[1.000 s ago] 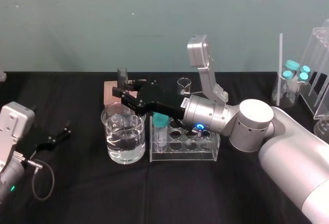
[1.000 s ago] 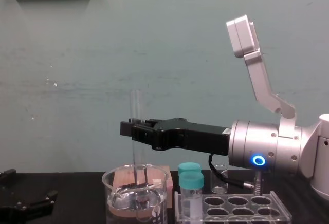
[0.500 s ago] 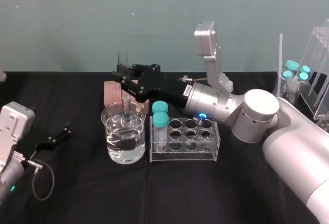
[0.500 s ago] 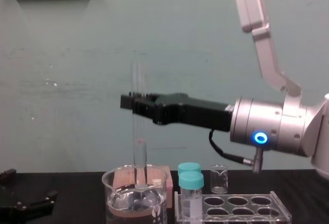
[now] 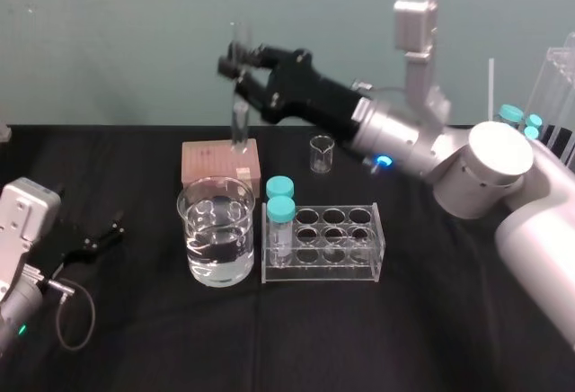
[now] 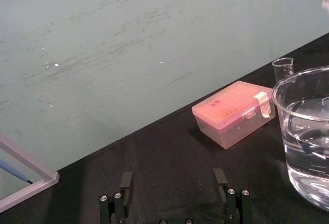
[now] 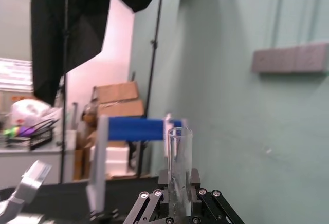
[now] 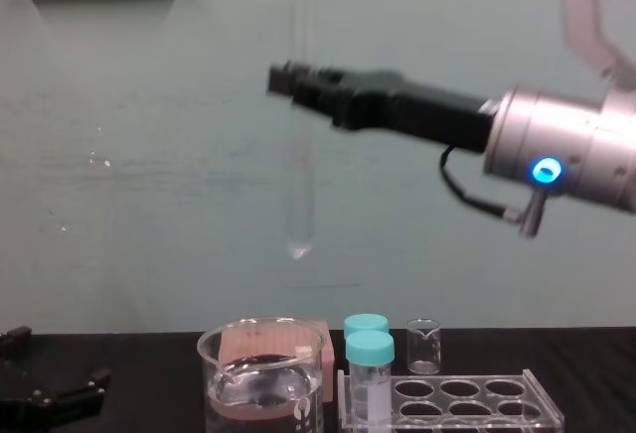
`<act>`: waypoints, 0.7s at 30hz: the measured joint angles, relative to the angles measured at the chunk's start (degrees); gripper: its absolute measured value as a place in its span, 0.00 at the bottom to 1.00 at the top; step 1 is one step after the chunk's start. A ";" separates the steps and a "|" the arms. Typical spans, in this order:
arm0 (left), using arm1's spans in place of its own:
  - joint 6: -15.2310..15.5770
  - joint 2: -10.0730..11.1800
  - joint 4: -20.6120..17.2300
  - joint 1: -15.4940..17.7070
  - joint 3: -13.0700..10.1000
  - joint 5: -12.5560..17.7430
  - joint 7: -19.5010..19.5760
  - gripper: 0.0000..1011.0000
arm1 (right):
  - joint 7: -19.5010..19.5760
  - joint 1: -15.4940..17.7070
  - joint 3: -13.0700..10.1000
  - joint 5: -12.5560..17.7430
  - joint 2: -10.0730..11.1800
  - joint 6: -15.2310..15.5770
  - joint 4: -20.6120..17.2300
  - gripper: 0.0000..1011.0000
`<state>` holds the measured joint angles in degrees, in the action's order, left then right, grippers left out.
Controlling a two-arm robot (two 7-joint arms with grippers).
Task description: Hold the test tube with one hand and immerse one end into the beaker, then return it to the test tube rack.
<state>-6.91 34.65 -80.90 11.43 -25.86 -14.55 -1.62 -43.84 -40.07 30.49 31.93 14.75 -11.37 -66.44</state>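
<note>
My right gripper (image 5: pixel 235 64) is shut on the test tube (image 5: pixel 240 115), a thin clear tube that hangs upright high above the table. In the chest view the test tube (image 8: pixel 300 155) has its rounded end well above the beaker (image 8: pixel 260 373) and slightly to its right, with the right gripper (image 8: pixel 288 80) gripping near its top. The right wrist view shows the test tube (image 7: pixel 179 167) standing between the fingers. The beaker (image 5: pixel 216 230) holds water and stands left of the test tube rack (image 5: pixel 346 266). My left gripper (image 5: pixel 90 239) rests open at the table's left; the left wrist view shows its fingers (image 6: pixel 126 183) apart.
Two teal-capped vials (image 5: pixel 281 217) stand in the rack's left end. A pink box (image 5: pixel 219 160) sits behind the beaker, a tiny beaker (image 5: pixel 322 153) behind the rack. Clear acrylic stands with capped vials (image 5: pixel 521 127) occupy the far right.
The right gripper has risen with the test tube, lifting its lower end out of the beaker's water to well above the rim. The left arm has not moved.
</note>
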 joint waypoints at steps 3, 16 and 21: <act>0.00 0.00 0.00 0.00 0.00 0.00 0.00 0.99 | 2.15 0.68 -1.52 -0.05 1.46 -0.49 -2.53 0.22; 0.00 0.00 0.00 0.00 0.00 0.00 0.00 0.99 | 13.34 9.86 -8.67 -2.43 8.12 1.67 -12.87 0.22; 0.00 0.00 0.00 0.00 0.00 0.00 0.00 0.99 | 15.26 13.22 -9.97 -2.70 8.94 3.29 -14.15 0.22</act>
<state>-6.90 34.64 -80.90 11.43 -25.86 -14.54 -1.62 -28.58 -26.85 20.52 29.22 23.69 -8.08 -80.59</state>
